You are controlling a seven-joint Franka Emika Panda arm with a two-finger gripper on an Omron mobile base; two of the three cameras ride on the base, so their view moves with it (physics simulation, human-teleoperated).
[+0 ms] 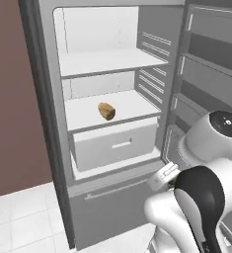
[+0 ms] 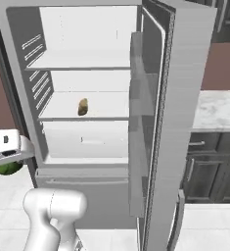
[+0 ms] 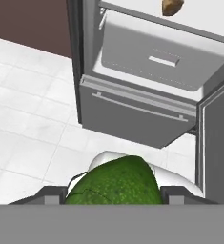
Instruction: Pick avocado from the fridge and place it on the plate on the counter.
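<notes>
Gripper (image 3: 114, 199) is clamped on the avocado (image 3: 114, 183): in the hand view the green fruit sits between the two dark finger tips, touching both, w/ floor tiles and the fridge's lower front beyond it. In the right base view a bit of green shows under the white hand at the left edge, outside the fridge (image 2: 87, 73) and low, about level w/ the bottom of the white drawer (image 2: 84, 139). So the avocado is out of the fridge, held in the air over the tiled floor (image 1: 19, 217), just in front of the open cabinet. Inside, the middle shelf carries a tan-brown lumpy item (image 1: 106, 111), apart from anything else; other shelves look bare. Fridge door (image 2: 177, 122) stands open to the right, and past it a stretch of marbled counter (image 2: 218, 110) over dark cabinets. Step in hand, by my read: pick is done, carry is starting. Next move prob. calls for clearing the open door, then swinging or driving right toward the counter and finding the plate, which I can't place from these views, then lowering and releasing w/o letting the round fruit roll off. Risk: clipping the door edge on the way. Brands, labels, writing: none readable anywhere.
</notes>
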